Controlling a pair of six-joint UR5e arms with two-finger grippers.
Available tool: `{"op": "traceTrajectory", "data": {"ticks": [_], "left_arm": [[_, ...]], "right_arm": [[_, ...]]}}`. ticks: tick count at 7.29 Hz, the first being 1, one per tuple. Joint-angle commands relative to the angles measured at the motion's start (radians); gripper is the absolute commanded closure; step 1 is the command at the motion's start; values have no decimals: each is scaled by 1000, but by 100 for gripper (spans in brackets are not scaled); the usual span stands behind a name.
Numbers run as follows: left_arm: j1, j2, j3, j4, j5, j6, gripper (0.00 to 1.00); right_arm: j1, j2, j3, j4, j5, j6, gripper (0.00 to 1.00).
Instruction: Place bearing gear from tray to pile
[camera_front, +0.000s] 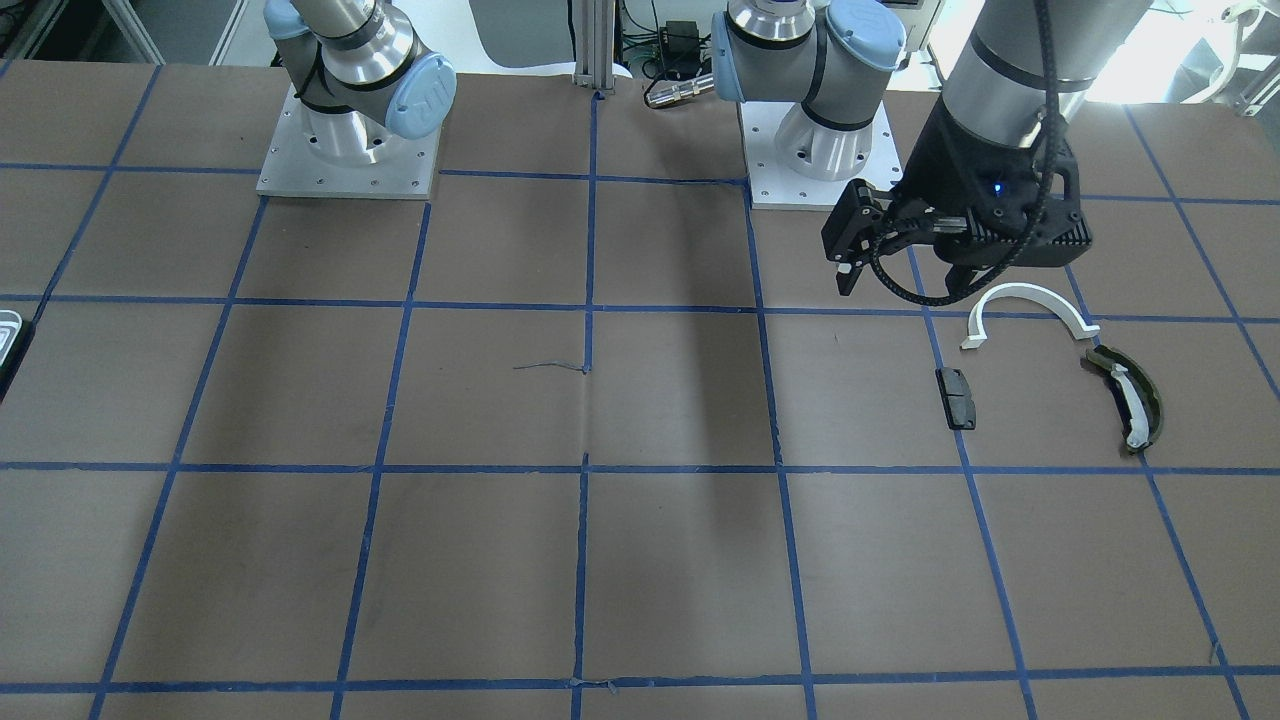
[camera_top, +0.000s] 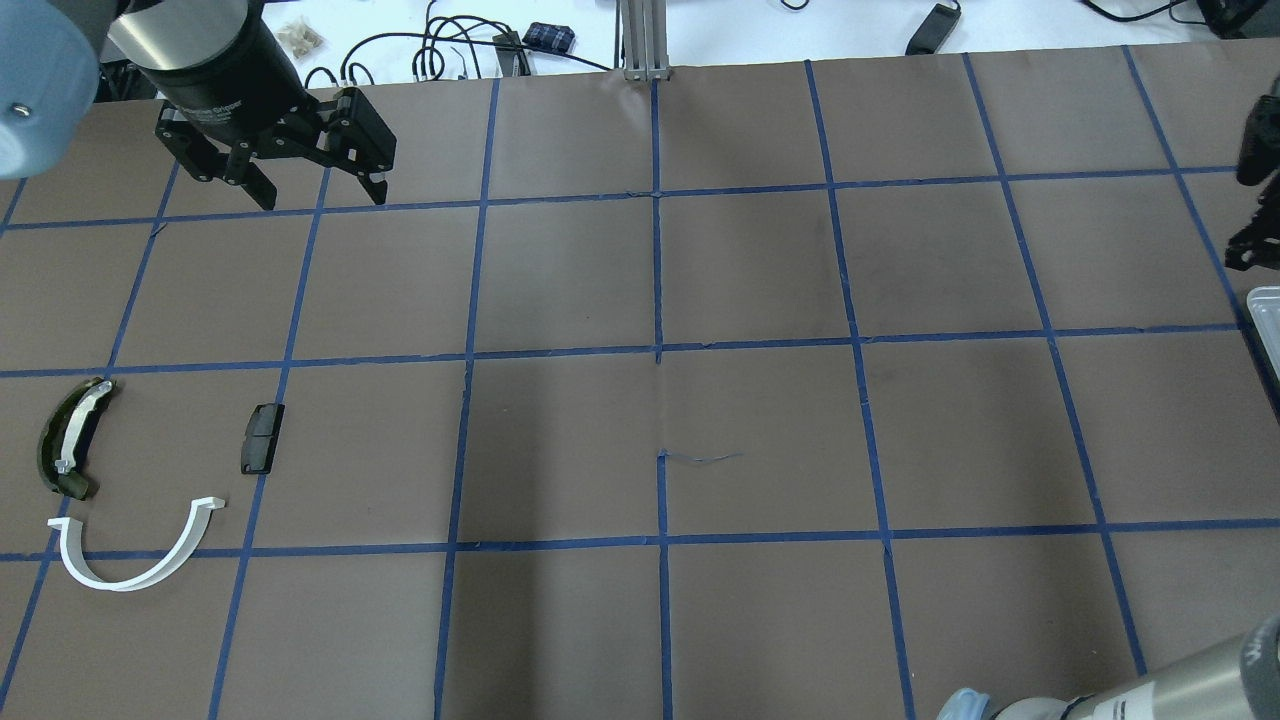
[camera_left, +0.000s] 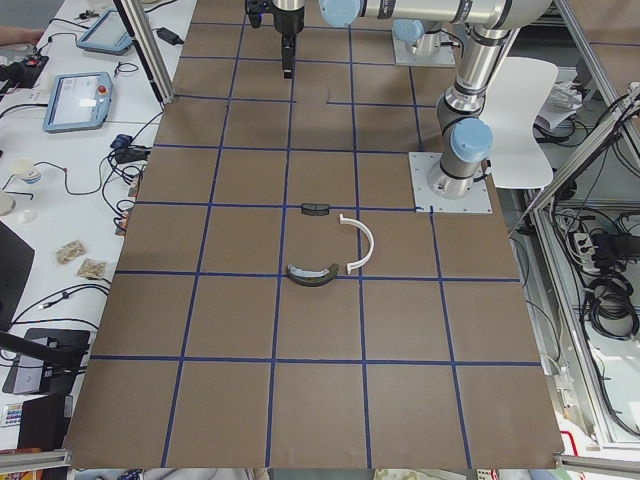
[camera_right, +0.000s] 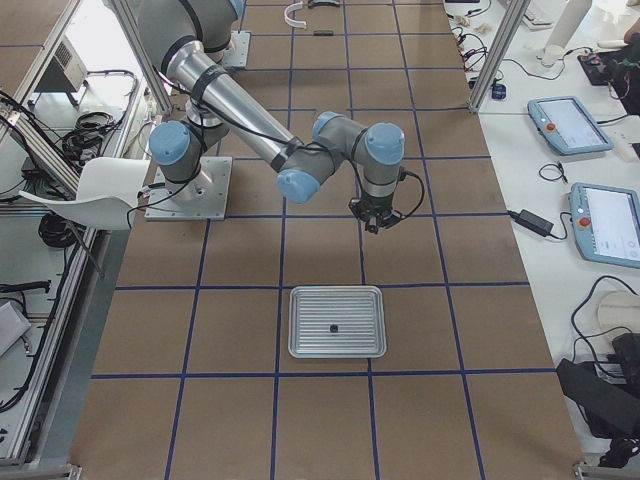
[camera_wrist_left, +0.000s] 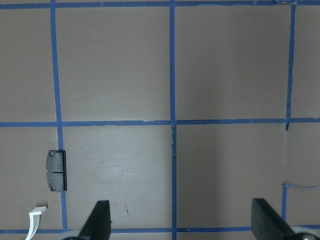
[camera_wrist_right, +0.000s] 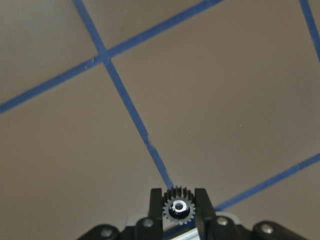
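**Right gripper** (camera_wrist_right: 179, 209): jaws closed on a small black toothed bearing gear with a silver centre (camera_wrist_right: 177, 208), carried clear of the brown gridded table (camera_wrist_right: 210, 100).

**Tray**, shallow ribbed grey metal (camera_right: 337, 291): near the right gripper, not under it. One small dark part lies inside, too small to identify.

**Left gripper** (camera_top: 322, 197): jaws spread, empty, hovering beyond the pile.

**Pile:** white plastic half-ring (camera_top: 165, 570), olive-green curved piece with white strip (camera_top: 65, 440), small black rectangular block (camera_top: 262, 437), at the far end of the table.

**Status:** pick-up apparently done. Carry across and release at the pile not yet done.
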Motion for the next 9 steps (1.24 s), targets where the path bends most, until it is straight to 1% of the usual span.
{"op": "traceTrajectory", "data": {"ticks": [1, 2, 3, 4, 5, 6, 7, 8, 9], "left_arm": [[9, 18, -25, -1, 5, 13, 0], [12, 29, -54, 0, 6, 63, 0], [44, 29, -78, 11, 2, 85, 0], [61, 26, -83, 41, -7, 85, 0], [63, 20, -82, 46, -21, 92, 0], [63, 4, -86, 61, -18, 94, 0], [68, 4, -85, 62, -18, 94, 0], [72, -3, -89, 62, -20, 95, 0], [75, -11, -112, 63, -21, 91, 0]], "right_arm": [[239, 1, -1, 23, 3, 344, 97], [328, 12, 2, 26, 13, 526, 96], [435, 38, 13, 25, 41, 666, 96], [536, 47, 33, 9, 53, 817, 96], [630, 53, 32, -6, 61, 1025, 96], [733, 76, 31, -94, 99, 1201, 95], [808, 108, 36, -139, 99, 1369, 94], [856, 134, 32, -165, 108, 1507, 94], [900, 172, 41, -194, 133, 1589, 94]]}}
